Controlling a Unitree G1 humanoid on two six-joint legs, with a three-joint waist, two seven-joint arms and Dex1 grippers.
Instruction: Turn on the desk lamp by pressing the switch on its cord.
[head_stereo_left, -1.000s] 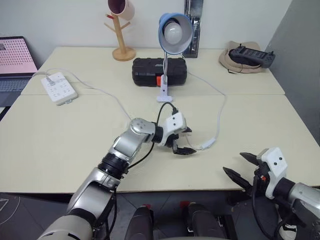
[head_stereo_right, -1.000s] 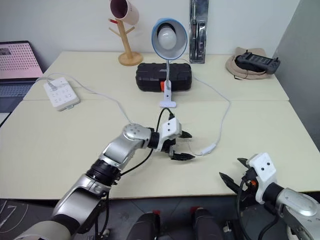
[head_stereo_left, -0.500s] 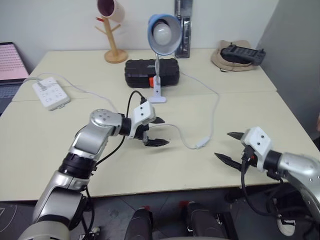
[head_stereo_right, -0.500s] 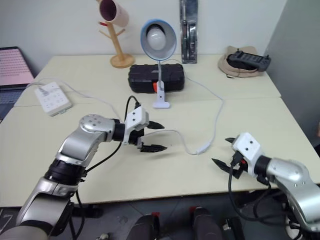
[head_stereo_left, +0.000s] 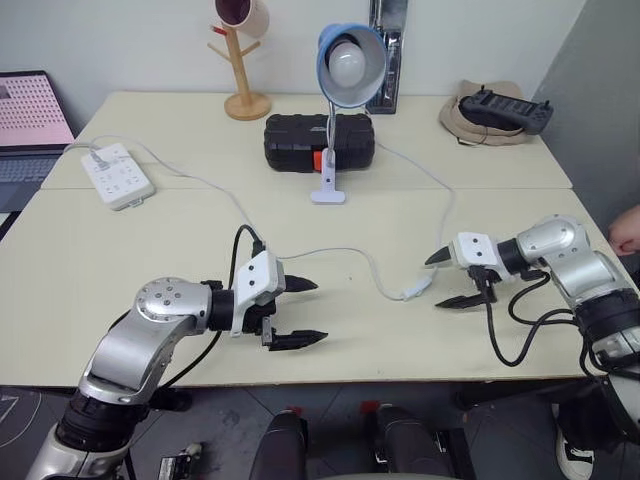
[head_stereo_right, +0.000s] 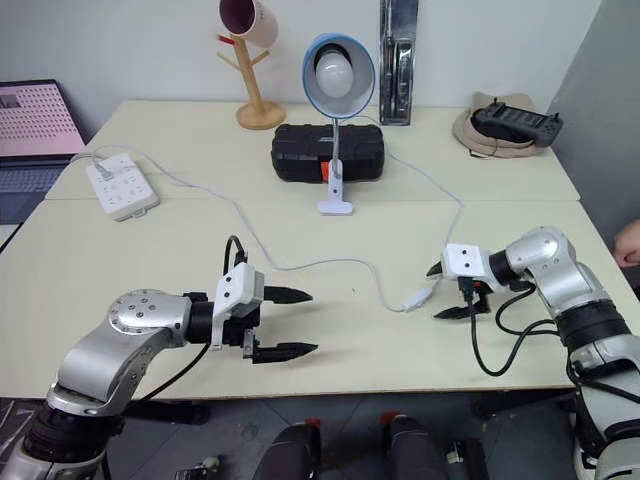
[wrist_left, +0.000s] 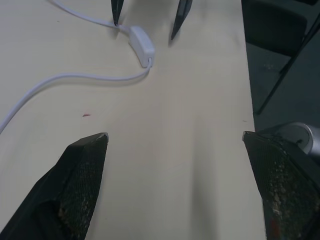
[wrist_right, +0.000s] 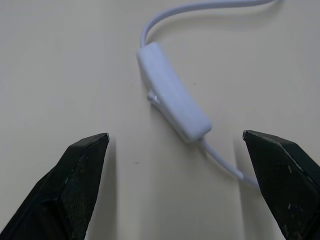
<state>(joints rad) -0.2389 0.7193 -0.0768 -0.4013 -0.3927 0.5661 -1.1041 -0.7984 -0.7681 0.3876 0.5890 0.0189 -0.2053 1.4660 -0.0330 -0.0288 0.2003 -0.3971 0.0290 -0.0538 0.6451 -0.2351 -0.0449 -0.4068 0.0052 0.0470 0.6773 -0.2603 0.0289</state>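
Observation:
The desk lamp (head_stereo_left: 349, 60), with a blue shade and white bulb, stands on its small white base mid-table. Its thin white cord (head_stereo_left: 340, 252) loops forward to the white oblong switch (head_stereo_left: 418, 289), which lies flat on the table. My right gripper (head_stereo_left: 434, 282) is open and points left and down. One fingertip lies on each side of the switch's right end, and neither touches it. The right wrist view shows the switch (wrist_right: 174, 105) between the open fingers. My left gripper (head_stereo_left: 318, 312) is open and empty near the front edge, well left of the switch.
A black case (head_stereo_left: 319, 142) sits behind the lamp base. A white power strip (head_stereo_left: 118, 175) lies at the left, and a wooden mug tree (head_stereo_left: 243, 60) stands at the back. A cap with a controller (head_stereo_left: 495, 112) is back right. A person's hand (head_stereo_left: 628, 228) shows at the right edge.
My left gripper pulled back left and toward the front edge, away from the switch. My right gripper came up from off the table's front edge, rolled, and reached the switch.

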